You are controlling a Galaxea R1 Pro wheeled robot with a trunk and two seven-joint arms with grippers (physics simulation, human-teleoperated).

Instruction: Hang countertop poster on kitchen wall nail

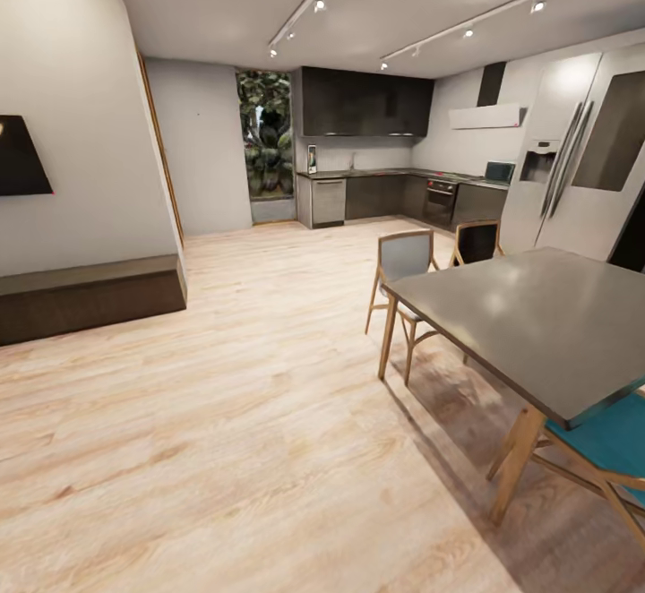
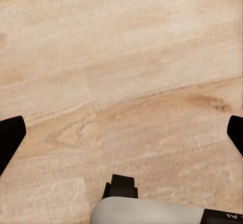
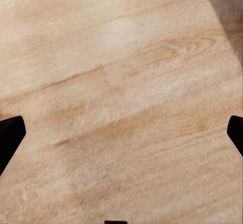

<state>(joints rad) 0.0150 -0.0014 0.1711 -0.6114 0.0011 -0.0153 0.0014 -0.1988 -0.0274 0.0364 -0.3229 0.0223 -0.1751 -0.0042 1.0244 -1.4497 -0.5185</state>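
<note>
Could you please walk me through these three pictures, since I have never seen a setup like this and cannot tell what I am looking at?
These are simulator renders from a wheeled robot with two arms. The large picture comes from its head camera: it looks across a wooden floor toward the kitchen countertop at the far wall, with a grey dining table and chairs to the right and a tall fridge beyond. The poster is too far off to make out. The other two pictures come from cameras on each wrist, looking down at the floor. The dark shapes at the edges are the fingertips of the left gripper and the right gripper; both sets of jaws stand wide open, holding nothing.
</note>
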